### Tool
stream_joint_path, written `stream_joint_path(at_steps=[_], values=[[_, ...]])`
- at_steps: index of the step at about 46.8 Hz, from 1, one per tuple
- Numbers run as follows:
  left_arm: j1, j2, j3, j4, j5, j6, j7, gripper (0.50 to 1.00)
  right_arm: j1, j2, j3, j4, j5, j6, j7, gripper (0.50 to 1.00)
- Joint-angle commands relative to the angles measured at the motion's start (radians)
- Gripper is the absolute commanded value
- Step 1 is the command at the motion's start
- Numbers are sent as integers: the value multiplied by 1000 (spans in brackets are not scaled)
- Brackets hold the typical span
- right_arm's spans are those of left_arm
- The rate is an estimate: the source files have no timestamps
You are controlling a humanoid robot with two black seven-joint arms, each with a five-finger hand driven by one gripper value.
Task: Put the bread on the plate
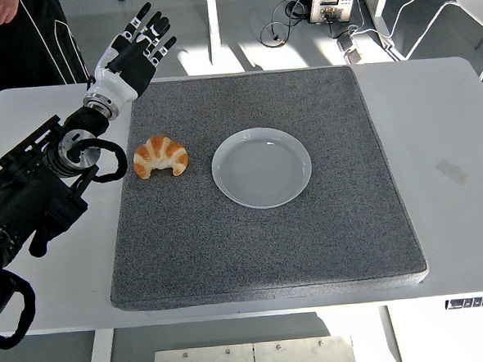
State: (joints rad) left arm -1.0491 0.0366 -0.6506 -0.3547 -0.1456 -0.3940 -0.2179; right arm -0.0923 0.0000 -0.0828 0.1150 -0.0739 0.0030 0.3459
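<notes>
The left hand [137,49] hovers with fingers spread (holding nothing) beyond the croissant [160,156], which lies beside the plate [262,167].

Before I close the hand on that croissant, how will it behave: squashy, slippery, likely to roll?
The croissant looks puffed and flaky, so probably light and easily crushed. Its curved shape lies flat on the grey mat, so it is unlikely to roll. The mat's rough texture would likely resist sliding.
</notes>
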Motion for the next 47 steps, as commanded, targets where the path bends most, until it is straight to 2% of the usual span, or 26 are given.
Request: stream_joint_path(at_steps=[1,39,47], values=[[0,0,0,0,0,1,-1,984,0,0,0,0,0,0,1,1000],[-8,2,51,-6,4,14,2,986,0,0,0,0,0,0,-1,1000],[-11,28,132,-23,84,24,-4,984,-1,0,0,0,0,0,-1,1000]])
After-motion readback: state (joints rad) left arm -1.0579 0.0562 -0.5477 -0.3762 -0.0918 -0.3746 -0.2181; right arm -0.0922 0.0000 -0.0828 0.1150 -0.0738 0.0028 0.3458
